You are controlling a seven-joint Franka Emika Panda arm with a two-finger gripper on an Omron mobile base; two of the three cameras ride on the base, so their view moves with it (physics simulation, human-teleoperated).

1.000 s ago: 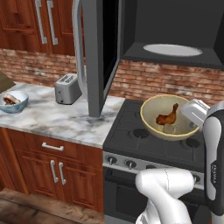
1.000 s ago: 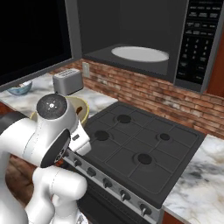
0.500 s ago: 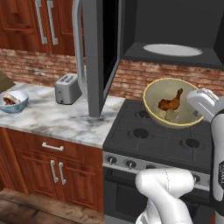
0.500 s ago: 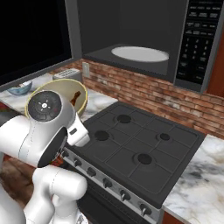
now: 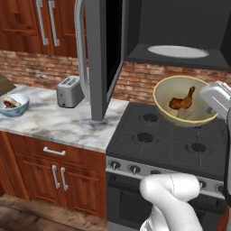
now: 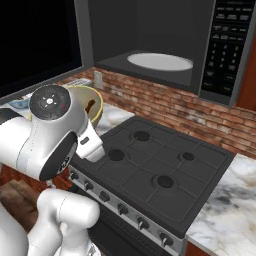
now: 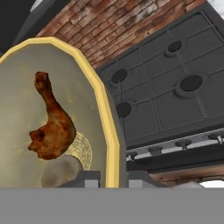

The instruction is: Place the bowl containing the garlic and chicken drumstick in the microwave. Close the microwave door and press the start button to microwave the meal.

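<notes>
So the fingers were clamped on the bowl's rim, I think, holding it tilted above the stove, below the microwave. Drumstick was inside. Carry step; next it'd need lifting onto the turntable plate.

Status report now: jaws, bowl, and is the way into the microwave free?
Gripper shut on bowl rim, bowl lifted over stove. Drumstick inside. Microwave door open, turntable plate bare; nothing blocking.
</notes>
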